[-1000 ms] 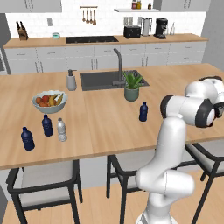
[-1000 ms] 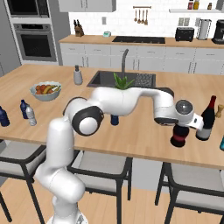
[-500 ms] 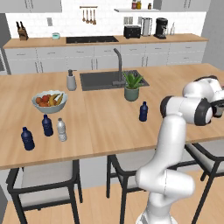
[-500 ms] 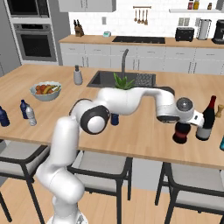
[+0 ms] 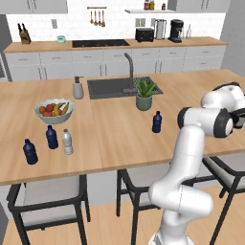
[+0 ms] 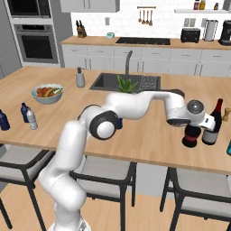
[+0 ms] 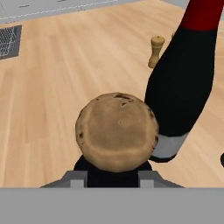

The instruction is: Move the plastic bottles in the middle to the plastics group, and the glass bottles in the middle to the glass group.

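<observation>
Out at the right end of the counter (image 6: pixel 149 140) the squat glass bottle (image 6: pixel 191 135) stands just beside the tall glass bottle (image 6: pixel 213 122), close to the near edge, with a small pepper grinder (image 6: pixel 226 113) behind them. The hand view looks straight down on the squat bottle's brown cork (image 7: pixel 117 131), the tall bottle's black body (image 7: pixel 183 87) right against it and bare wood stretching away beyond.

The gripper (image 6: pixel 193 127) sits over the squat bottle's neck; whether the fingers are clamped on it or merely around it, I cannot tell.

Plenty of bare wood across the middle, where one dark blue bottle (image 5: pixel 157 122) stands alone near the potted plant (image 5: pixel 144 94) and sink (image 5: pixel 119 86). Far left, two blue bottles (image 5: pixel 30 151) and a clear white-capped bottle (image 5: pixel 67 142) stand near the fruit bowl (image 5: pixel 54 110). Stools line the near edge.

The arm reaches out low and long to the right from its base, forearm level over the counter.
</observation>
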Motion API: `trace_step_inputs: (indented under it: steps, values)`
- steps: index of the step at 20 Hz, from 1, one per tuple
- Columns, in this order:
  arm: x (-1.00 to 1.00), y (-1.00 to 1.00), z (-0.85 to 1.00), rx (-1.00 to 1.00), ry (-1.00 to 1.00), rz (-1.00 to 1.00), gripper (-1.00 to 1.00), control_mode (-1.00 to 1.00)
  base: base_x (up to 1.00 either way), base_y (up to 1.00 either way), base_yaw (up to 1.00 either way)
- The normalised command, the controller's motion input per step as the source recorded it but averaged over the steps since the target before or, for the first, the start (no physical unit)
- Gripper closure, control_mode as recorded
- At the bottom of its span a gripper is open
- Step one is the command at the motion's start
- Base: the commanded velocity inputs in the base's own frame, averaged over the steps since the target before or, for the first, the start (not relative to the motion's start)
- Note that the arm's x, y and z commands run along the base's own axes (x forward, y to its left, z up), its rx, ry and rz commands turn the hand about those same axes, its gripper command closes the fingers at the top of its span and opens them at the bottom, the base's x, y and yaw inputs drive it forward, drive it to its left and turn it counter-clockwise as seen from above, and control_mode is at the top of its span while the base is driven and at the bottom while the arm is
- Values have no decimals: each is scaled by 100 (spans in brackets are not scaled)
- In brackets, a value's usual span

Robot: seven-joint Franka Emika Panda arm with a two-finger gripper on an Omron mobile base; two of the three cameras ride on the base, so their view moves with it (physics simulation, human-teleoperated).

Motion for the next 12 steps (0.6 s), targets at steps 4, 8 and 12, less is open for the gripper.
trace_step_inputs:
  steps: [4,8,12]
  values:
    - [5,0,-32,0,0,0,100,-100,0,0,0]
    - [8,0,-44,0,0,0,100,-100,0,0,0]
    - [0,6,-8,-1,0,0,100,-100,0,0,0]
